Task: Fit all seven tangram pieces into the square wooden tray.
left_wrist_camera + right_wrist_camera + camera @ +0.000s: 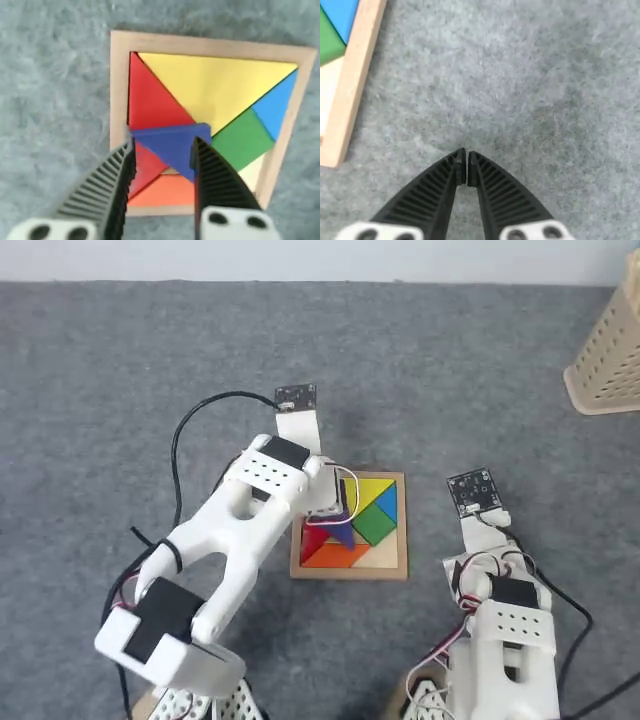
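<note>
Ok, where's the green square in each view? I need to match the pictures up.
High view: green square, right of centre in the wooden tray.
Left wrist view: green square, between the light blue triangle and the dark blue triangle gripped by the left gripper.
Right wrist view: a green sliver at the picture edge, just inside the tray's rim.
Landmark: the light blue triangle touching it.

A perforated beige container [608,350] stands on grey felt [110,370].
</note>
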`<state>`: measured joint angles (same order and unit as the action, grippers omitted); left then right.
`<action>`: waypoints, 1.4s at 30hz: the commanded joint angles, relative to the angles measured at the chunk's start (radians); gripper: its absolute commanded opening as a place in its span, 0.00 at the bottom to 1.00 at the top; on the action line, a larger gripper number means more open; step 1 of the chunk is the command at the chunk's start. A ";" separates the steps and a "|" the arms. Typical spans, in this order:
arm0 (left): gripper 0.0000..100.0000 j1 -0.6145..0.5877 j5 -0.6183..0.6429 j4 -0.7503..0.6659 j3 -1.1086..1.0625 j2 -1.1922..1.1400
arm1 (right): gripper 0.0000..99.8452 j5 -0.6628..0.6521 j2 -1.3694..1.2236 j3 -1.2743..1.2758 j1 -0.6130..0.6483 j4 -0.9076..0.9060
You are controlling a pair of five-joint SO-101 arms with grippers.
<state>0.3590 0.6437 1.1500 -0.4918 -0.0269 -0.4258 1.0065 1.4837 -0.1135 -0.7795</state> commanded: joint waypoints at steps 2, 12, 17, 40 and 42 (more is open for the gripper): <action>0.17 0.012 0.080 -0.074 -0.019 0.005 | 0.01 -0.011 0.027 -0.009 -0.013 0.019; 0.17 0.041 0.081 -0.147 -0.064 0.005 | 0.01 -0.012 0.027 -0.009 -0.013 0.019; 0.17 0.043 0.081 -0.150 -0.065 0.005 | 0.01 -0.012 0.027 -0.009 -0.013 0.019; 0.17 0.147 -0.249 -0.149 -0.073 0.006 | 0.01 -0.011 0.027 -0.009 -0.013 0.019; 0.17 0.152 -0.281 -0.146 -0.064 0.006 | 0.01 -0.011 0.027 -0.009 -0.013 0.019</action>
<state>0.4925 0.4196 1.0150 -0.5700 -0.0253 -0.4258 1.0065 1.4837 -0.1135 -0.7795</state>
